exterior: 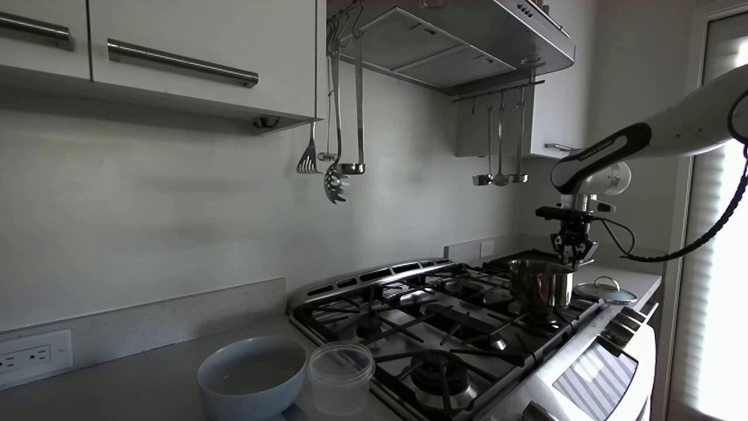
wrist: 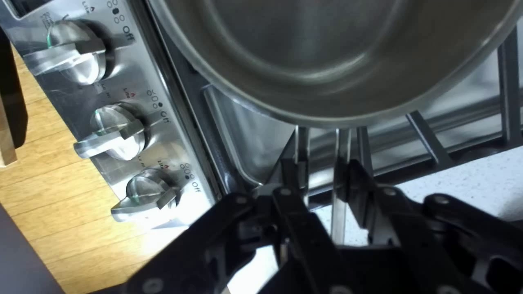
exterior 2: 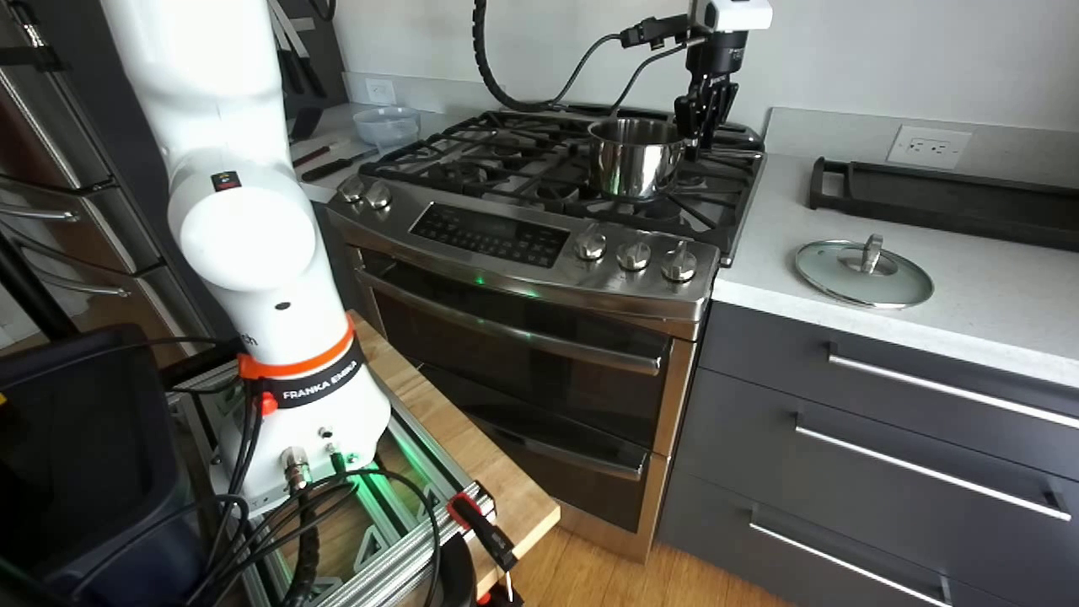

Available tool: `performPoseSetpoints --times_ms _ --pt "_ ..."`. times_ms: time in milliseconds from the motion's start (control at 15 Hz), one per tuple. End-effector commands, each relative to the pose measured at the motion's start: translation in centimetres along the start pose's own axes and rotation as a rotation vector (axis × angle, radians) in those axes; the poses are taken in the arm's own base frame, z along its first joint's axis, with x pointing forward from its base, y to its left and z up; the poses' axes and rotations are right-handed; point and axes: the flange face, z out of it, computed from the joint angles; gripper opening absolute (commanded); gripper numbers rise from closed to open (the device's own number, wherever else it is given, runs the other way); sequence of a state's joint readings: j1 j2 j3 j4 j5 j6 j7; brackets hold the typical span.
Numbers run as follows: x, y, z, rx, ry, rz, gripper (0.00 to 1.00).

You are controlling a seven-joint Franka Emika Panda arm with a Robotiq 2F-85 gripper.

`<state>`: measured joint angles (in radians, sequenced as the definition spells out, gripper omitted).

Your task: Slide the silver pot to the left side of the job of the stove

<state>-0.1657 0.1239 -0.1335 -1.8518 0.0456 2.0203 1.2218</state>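
The silver pot [exterior 2: 634, 164] stands upright on the grates of the stove [exterior 2: 506, 244], over the front burner at the lid's end in both exterior views. In the wrist view the pot [wrist: 310, 81] fills the upper part, and its inside shows nothing in it. Its handle [wrist: 342, 143], two parallel metal bars, runs down from the rim between my fingers. My gripper [wrist: 320, 173] is shut on this handle, one finger pressing each bar from outside. In an exterior view the gripper [exterior: 570, 262] comes down from above just beyond the pot's rim; the handle is mostly hidden there.
A glass lid [exterior 2: 868, 278] lies on the counter beside the stove, with a black griddle [exterior 2: 952, 198] behind it. Knobs [exterior 2: 634, 255] line the stove's front. At the opposite end stand a white bowl [exterior: 251, 374] and a clear container [exterior: 340, 380]. A range hood [exterior: 444, 52] hangs above.
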Motion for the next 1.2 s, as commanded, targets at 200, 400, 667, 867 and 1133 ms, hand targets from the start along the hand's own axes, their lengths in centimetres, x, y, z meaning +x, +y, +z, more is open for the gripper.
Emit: performPoseSetpoints --times_ms 200,400,667,867,1133 --pt "-3.8 0.1 -0.2 -0.007 -0.003 -0.085 0.08" --pt "-5.4 0.2 -0.2 -0.013 -0.001 -0.120 0.08" --pt "-7.5 0.8 -0.8 -0.015 0.027 -0.172 0.08" --pt "-9.4 1.5 -0.7 -0.022 0.029 -0.216 0.08" --pt "-11.5 2.1 -0.6 -0.022 0.019 -0.254 0.08"
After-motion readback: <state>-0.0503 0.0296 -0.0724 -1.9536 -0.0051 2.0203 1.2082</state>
